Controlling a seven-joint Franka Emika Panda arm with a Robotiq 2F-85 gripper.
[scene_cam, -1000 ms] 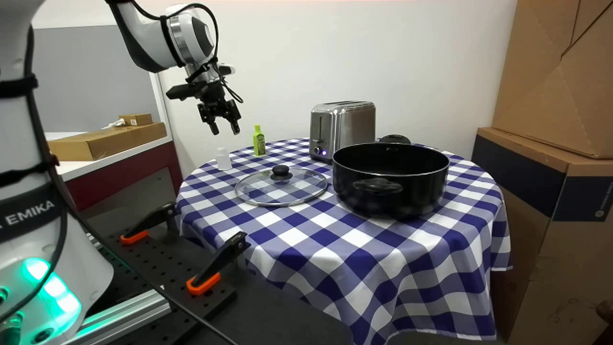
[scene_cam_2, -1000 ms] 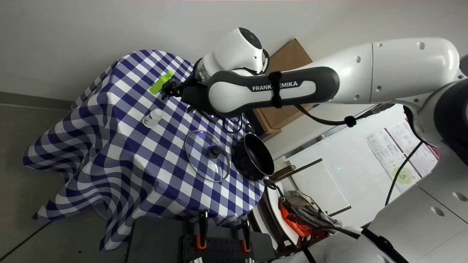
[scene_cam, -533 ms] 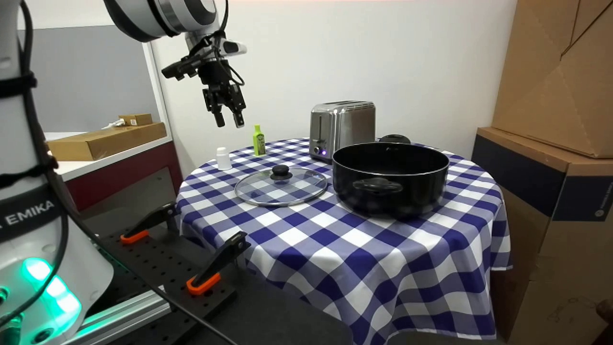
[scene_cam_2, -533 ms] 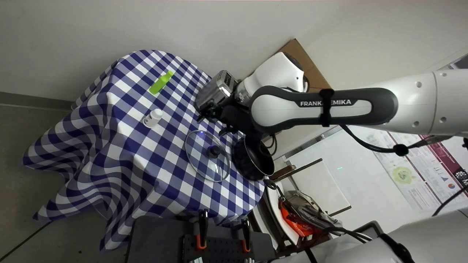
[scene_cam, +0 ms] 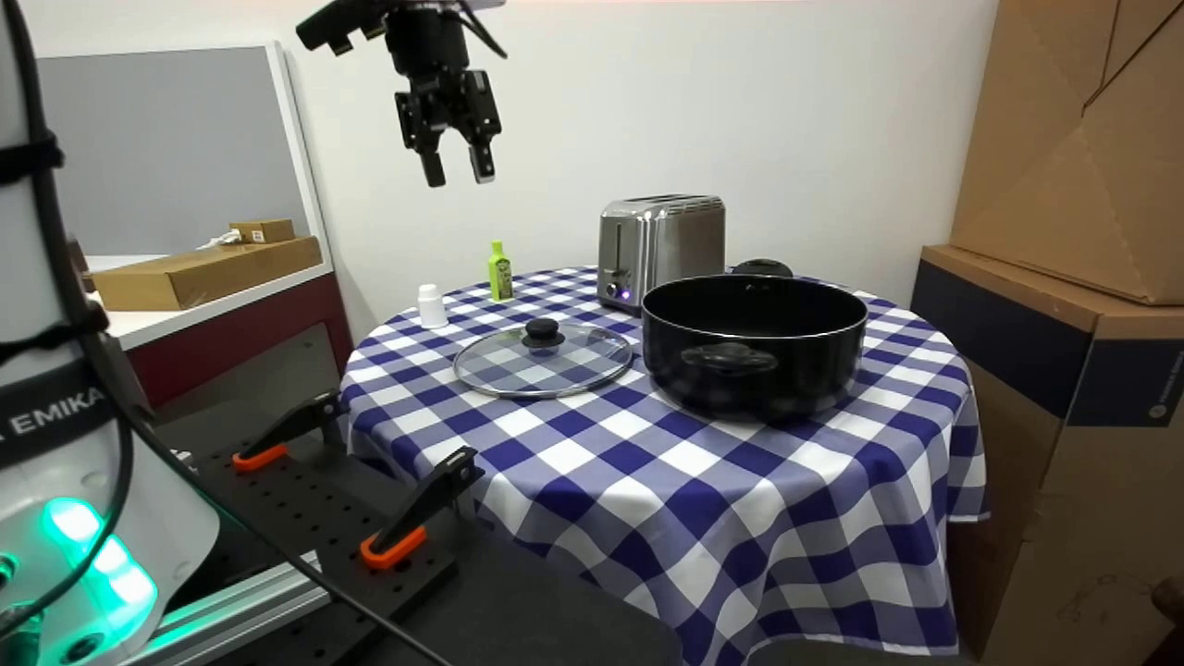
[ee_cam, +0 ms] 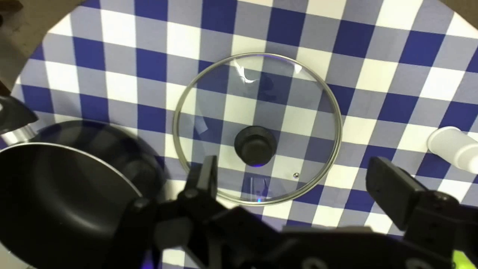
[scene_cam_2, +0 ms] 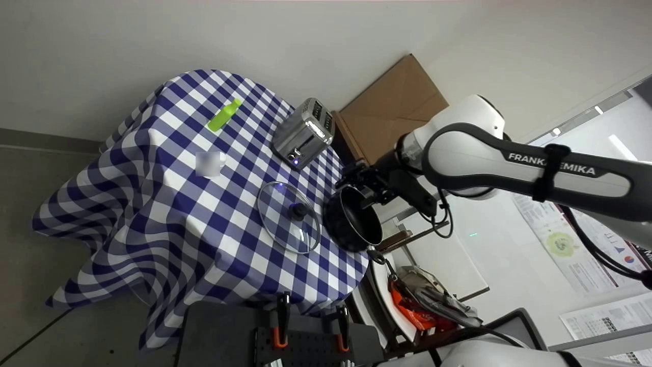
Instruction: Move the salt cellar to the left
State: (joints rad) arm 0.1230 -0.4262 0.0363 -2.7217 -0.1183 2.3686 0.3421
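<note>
- Above the checked tablecloth, the gripper hangs higher in an exterior view than a second ago, its two fingers spread wide apart.
- Seen in an exterior view, the arm has swung away from the yellow-green bottle, and the gripper now overlaps the rim of the black pot; the toaster, mostly covered a second ago, shows whole.
- Near the cloth's edge, the salt cellar stands just where it stood then, near the glass lid and apart from it.
- Its long axis is upright, narrower top pointing up; in the wrist view it slants, base toward the lid, top toward the lower right, cut by that view's edge.
</note>
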